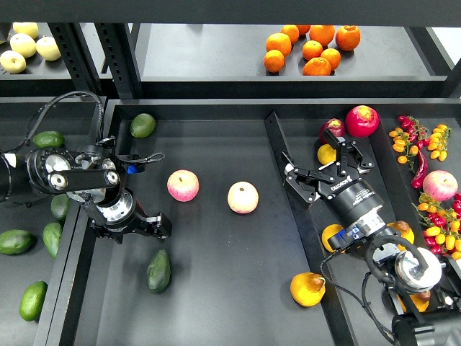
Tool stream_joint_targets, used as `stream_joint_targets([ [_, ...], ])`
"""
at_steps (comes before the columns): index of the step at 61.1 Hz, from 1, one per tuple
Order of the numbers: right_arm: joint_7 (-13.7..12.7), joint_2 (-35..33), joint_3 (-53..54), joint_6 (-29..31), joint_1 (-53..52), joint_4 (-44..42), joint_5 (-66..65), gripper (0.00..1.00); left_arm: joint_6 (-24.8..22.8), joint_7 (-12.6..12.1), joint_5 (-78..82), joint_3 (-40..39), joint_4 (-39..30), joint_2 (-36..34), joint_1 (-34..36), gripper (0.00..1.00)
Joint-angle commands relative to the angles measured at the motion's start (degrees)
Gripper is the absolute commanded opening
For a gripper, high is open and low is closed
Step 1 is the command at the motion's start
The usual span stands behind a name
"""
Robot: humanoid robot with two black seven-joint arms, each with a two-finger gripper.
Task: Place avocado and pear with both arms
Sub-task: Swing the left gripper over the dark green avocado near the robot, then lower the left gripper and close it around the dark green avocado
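The dark green avocado (pixel 159 270) lies in the front left of the middle tray (pixel 216 303). My left gripper (pixel 156 228) hangs just above and behind it, apart from it. It is dark and seen end-on, with its fingers spread open. The yellow-orange pear (pixel 307 288) lies at the front right of the same tray, by the divider (pixel 277 148). My right gripper (pixel 330 171) is open and empty over the right tray, well behind the pear, with a small yellow fruit (pixel 326 153) just beyond its fingertips.
Two red-yellow apples (pixel 183 185) (pixel 243 197) lie mid-tray and a lighter avocado (pixel 142 125) at the back left. More avocados (pixel 16 241) fill the left bin. The right tray holds yellow fruit and red fruit; small tomatoes (pixel 405 140) lie in the next bin to the right. Oranges (pixel 310 45) sit on the back shelf.
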State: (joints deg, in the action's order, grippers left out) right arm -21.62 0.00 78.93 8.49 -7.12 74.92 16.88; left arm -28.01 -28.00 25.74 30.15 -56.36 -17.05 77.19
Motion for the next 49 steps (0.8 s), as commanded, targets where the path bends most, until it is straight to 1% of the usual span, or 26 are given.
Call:
stream_joint_targets([
  [1, 0.00, 0.00, -0.01, -0.22, -0.79, -0.13, 0.00, 1.00, 0.01, 0.00, 0.89, 1.31, 0.99, 0.44, -0.54, 0.99],
  [4, 0.09, 0.00, -0.01, -0.75, -1.23, -0.13, 0.00, 1.00, 0.01, 0.00, 1.07, 2.45, 1.51, 0.70, -0.72, 0.99],
  [19, 0.09, 0.00, 2.28, -4.53, -2.37, -0.13, 0.00, 1.00, 0.01, 0.00, 1.16, 3.07, 1.87, 3.43, -1.51, 0.99],
  [32, 0.09, 0.00, 2.37, -4.62, -2.46, -0.13, 0.00, 1.00, 0.01, 0.00, 1.51, 3.51, 4.24, 4.57, -3.36, 0.99],
  [49, 0.09, 0.00, 2.37, -4.44, -2.64, -0.04, 0.09, 1.00, 0.01, 0.00, 3.00, 3.51, 10.13, 6.95, -6.08, 0.99],
])
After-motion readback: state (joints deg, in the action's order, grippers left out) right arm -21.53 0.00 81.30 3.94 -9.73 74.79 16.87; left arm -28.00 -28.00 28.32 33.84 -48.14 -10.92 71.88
